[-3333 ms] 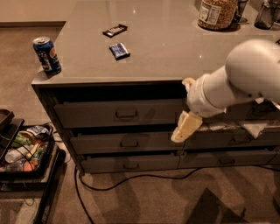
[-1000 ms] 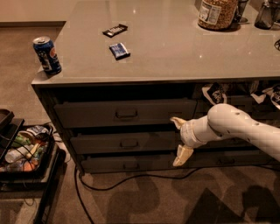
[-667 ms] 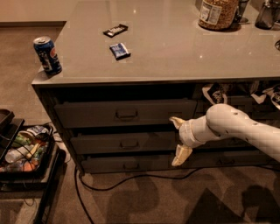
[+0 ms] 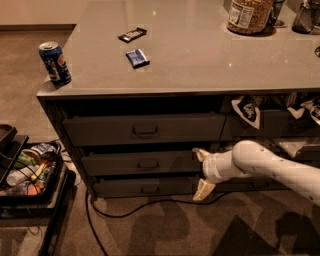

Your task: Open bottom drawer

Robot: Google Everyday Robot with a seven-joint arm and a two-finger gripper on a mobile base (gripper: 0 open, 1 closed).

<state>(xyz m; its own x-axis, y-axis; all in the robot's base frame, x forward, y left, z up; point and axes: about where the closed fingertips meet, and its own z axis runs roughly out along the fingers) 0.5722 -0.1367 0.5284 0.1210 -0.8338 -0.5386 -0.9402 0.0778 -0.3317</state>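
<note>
Bottom drawer (image 4: 145,188) low by brown carpet (image 4: 150,230), tool (image 4: 201,172) fingers spread at its right end, grey countertop (image 4: 200,55) above.

Office snack kitchen: counter (image 4: 200,65) with can (image 4: 55,62), jar (image 4: 247,15); hand (image 4: 201,171) by bottom drawer (image 4: 145,188).

The gripper (image 4: 201,172) hangs low against the front of a dark grey cabinet (image 4: 54,120). A pale counter (image 4: 200,55) spreads above the gripper, dotted with small glints of light. Brown carpet (image 4: 150,232) lies beneath it, a black cable (image 4: 150,202) trails off to its left, a cluttered dark cart (image 4: 50,207) stands far left, and a light wall (image 4: 35,11) shows up beyond.
</note>
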